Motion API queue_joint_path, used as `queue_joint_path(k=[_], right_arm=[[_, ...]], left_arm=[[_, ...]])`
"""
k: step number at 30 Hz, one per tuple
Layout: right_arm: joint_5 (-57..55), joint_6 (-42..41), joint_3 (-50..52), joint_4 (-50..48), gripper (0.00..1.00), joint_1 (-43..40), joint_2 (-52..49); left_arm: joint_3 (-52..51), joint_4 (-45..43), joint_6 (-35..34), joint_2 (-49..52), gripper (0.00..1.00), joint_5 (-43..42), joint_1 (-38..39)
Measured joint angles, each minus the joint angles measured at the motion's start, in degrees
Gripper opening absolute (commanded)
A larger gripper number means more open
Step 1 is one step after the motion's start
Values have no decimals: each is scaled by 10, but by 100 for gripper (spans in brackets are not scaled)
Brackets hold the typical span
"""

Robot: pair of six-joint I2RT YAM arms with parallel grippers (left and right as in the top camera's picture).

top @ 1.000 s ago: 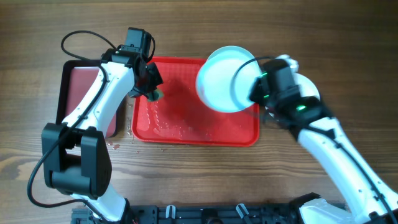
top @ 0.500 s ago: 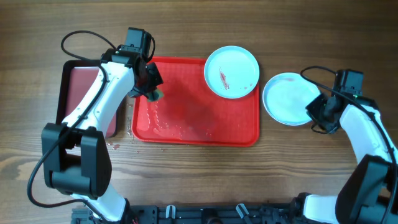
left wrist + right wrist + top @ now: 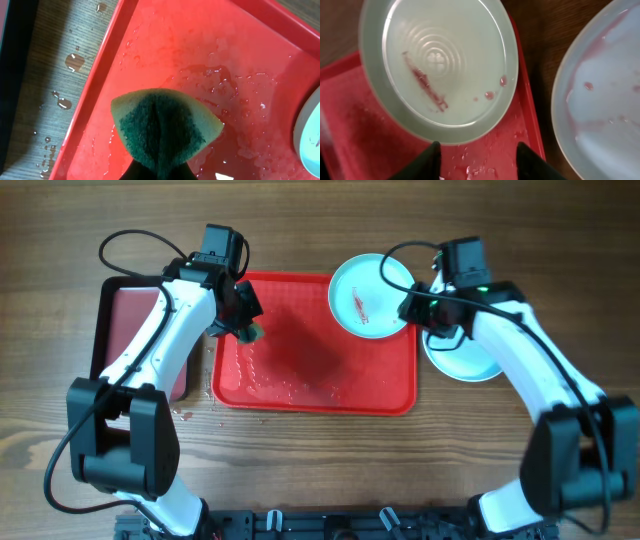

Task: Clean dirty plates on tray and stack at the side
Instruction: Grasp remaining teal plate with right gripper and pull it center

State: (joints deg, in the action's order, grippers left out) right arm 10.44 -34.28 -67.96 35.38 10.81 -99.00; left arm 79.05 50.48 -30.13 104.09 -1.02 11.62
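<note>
The red tray lies mid-table, wet. A light blue plate with a reddish smear sits on its far right corner, also in the right wrist view. A second pale plate with faint smears lies on the table right of the tray. A third plate is stacked under it. My right gripper is open, fingers just off the tray plate's right rim. My left gripper is shut on a green sponge over the tray's left part.
A black-rimmed tray with a maroon inside stands left of the red tray, under the left arm. Water drops lie on the wood between the two trays.
The right arm held a plate over the tray, then stood far right with that plate down. It has now swung back to the tray plate. The left arm has not moved.
</note>
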Motion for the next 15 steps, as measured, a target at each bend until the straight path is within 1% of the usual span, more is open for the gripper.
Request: queue_joint_path(k=[3, 4, 5, 6, 8, 10, 13, 14, 15], right_arm=[[-6, -21, 0, -16, 27, 19, -63], [-6, -22, 0, -16, 24, 22, -73], [-6, -24, 0, -16, 17, 24, -80], [-7, -26, 0, -17, 13, 26, -87], [-10, -24, 0, -16, 8, 31, -98], [-11, -17, 0, -6, 6, 46, -99], [-11, -12, 0, 27, 6, 82, -100], [-11, -10, 0, 38, 10, 93, -100], [-10, 0, 0, 45, 22, 108, -100]], left_arm=[[0, 0, 0, 0, 4, 0, 0], [0, 0, 0, 0, 4, 0, 0], [0, 0, 0, 0, 4, 0, 0], [0, 0, 0, 0, 4, 0, 0], [0, 0, 0, 0, 4, 0, 0], [0, 0, 0, 0, 4, 0, 0], [0, 0, 0, 0, 4, 0, 0], [0, 0, 0, 0, 4, 0, 0], [0, 0, 0, 0, 4, 0, 0]])
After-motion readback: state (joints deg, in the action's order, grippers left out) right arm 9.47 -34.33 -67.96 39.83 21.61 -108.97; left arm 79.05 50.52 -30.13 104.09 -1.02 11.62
